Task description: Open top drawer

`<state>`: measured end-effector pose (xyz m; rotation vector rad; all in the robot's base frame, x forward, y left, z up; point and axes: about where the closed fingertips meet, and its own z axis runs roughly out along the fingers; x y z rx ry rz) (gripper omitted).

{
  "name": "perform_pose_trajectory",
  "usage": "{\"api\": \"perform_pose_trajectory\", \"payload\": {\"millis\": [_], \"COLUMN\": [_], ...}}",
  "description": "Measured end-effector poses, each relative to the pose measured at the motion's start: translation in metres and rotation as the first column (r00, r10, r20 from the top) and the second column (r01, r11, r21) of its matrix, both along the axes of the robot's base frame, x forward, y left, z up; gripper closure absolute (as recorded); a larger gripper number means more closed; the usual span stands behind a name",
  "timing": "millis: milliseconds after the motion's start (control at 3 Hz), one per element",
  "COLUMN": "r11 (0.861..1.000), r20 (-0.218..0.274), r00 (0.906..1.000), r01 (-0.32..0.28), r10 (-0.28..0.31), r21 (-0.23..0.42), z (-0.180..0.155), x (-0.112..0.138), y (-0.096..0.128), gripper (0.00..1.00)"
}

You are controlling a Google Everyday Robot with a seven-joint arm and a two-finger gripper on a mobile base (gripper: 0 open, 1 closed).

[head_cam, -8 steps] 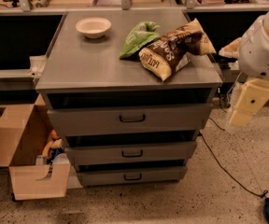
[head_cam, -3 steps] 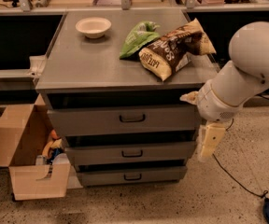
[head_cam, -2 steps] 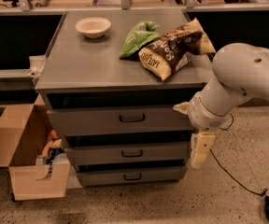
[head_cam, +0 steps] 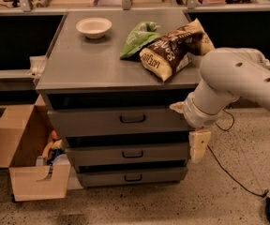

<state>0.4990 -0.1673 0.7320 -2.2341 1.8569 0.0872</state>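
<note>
The top drawer [head_cam: 121,121] is the tallest grey face panel of three, closed, with a small black loop handle [head_cam: 132,119]. It sits under the grey cabinet top [head_cam: 93,64]. My gripper [head_cam: 197,146] hangs from the white arm [head_cam: 228,81] at the cabinet's front right corner, level with the middle drawer [head_cam: 128,154]. It is to the right of and below the top handle, touching nothing that I can see.
A white bowl [head_cam: 93,27], a green bag [head_cam: 138,39] and a brown chip bag [head_cam: 172,50] lie on the cabinet top. An open cardboard box [head_cam: 25,165] stands on the floor at the left. A black cable [head_cam: 233,172] runs across the floor at the right.
The arm has swung left and down from the cabinet's right side towards its front right corner. The gripper now hangs lower, beside the middle drawer. The drawers have not moved.
</note>
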Motion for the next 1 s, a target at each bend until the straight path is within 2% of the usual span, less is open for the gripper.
{"api": "perform_pose_trajectory", "payload": {"millis": [333, 667, 1000], "r11": [0.997, 0.993, 0.993], "r20": [0.034, 0.051, 0.05], "r00": [0.9968, 0.9933, 0.9934], "r01": [-0.071, -0.101, -0.101], "r10": [0.073, 0.104, 0.104], "r21": [-0.042, -0.055, -0.061], "z": [-0.022, -0.041, -0.056], "x": [0.033, 0.066, 0.093], "y": [-0.006, -0.011, -0.013], "gripper": [0.0, 0.0, 0.0]}}
